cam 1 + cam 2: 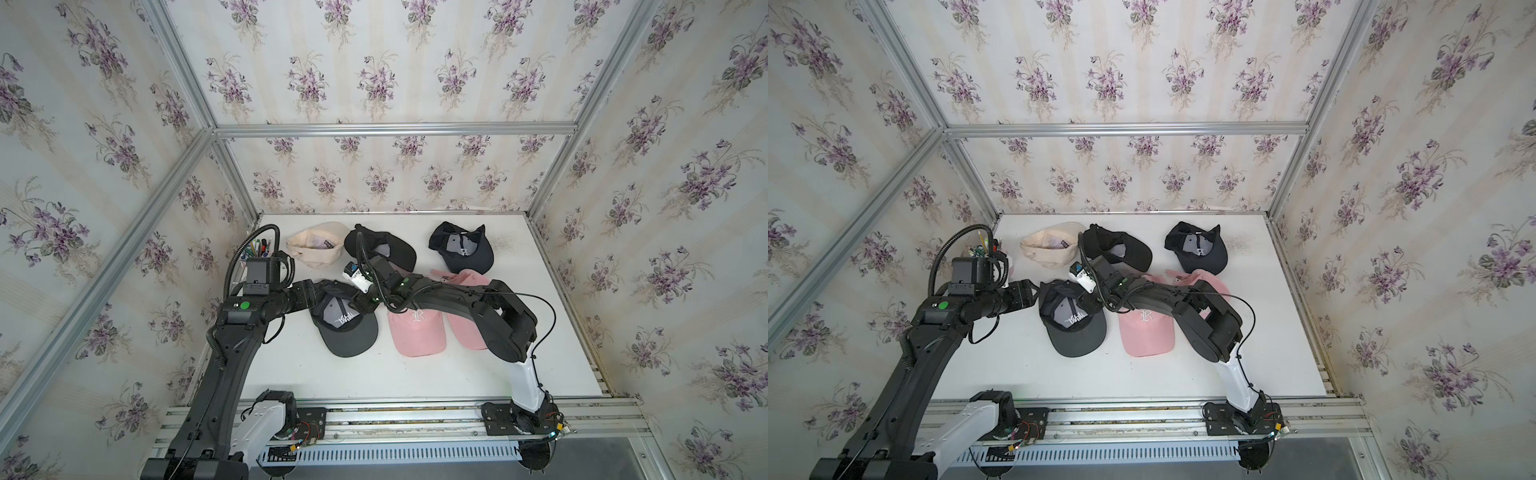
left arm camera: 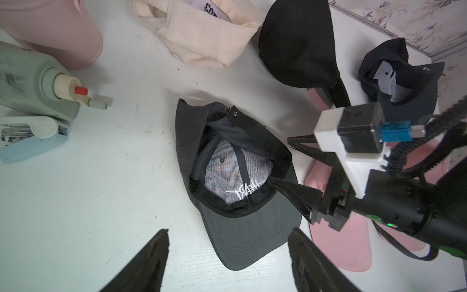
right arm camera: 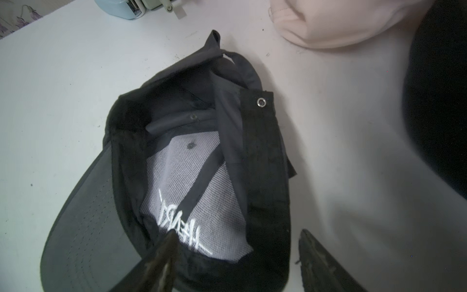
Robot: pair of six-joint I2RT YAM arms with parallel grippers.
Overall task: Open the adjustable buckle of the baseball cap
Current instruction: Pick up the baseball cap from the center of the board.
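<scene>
Both top views, white table, floral-papered walls — left hand, right hand, both spread apart

Both top views look steeply down from high on the robot's side, framing the whole table and the walls almost identically. The left wrist camera faces down from moderately near, taking in the grey cap and other caps. The right wrist camera sits closer over the same cap, which fills most of its frame. All four views share that cap.
</scene>
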